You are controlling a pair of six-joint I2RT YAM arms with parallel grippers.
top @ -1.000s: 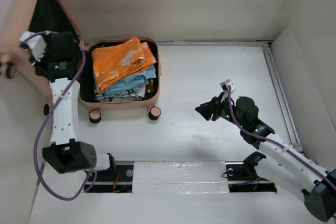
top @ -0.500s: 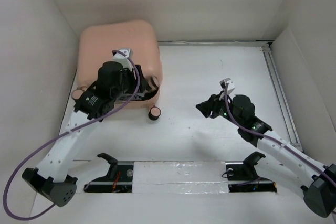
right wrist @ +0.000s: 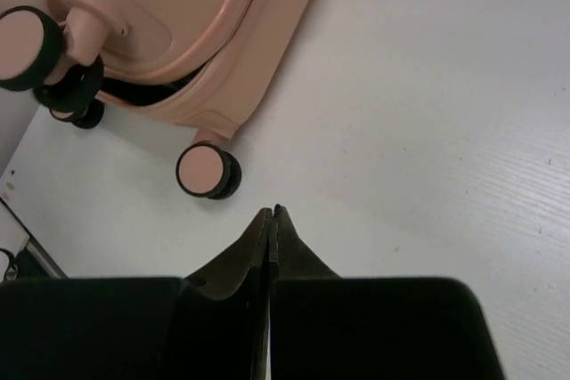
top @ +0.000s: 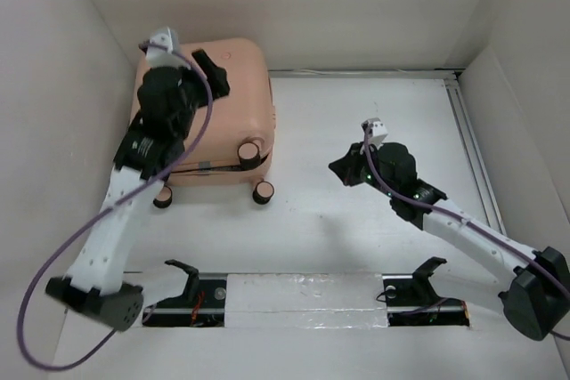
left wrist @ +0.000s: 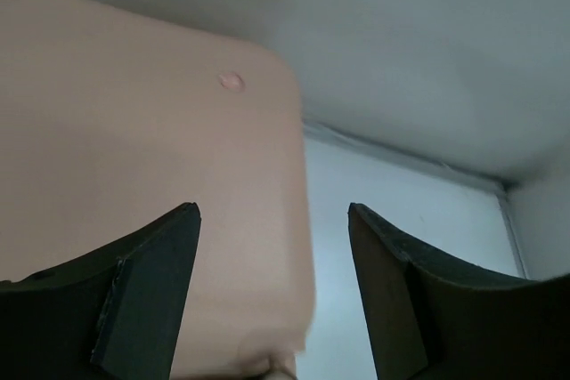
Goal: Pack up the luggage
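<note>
The luggage [top: 236, 95], a pale salmon-pink hard-shell case, lies at the back left with its lid down. In the right wrist view a dark gap shows along the luggage [right wrist: 223, 42] seam near the wheels [right wrist: 203, 171]. My left gripper [top: 214, 73] hovers over the lid's far part, open and holding nothing. In the left wrist view the left gripper [left wrist: 272, 211] has the luggage [left wrist: 134, 131] lid and its right edge below it. My right gripper [top: 338, 169] is shut and empty, low over the table right of the case. The right gripper [right wrist: 272, 211] points at the nearest wheel.
White walls close in the table on the left, back and right. A metal rail [top: 472, 157] runs along the right side. The arms' mounting strip [top: 303, 295] lies at the near edge. Wheels stick out at the case's front.
The lid, open over folded clothes a second ago, is now down. My left arm swung over the closed case and its gripper opened. My right gripper went from open to shut.
</note>
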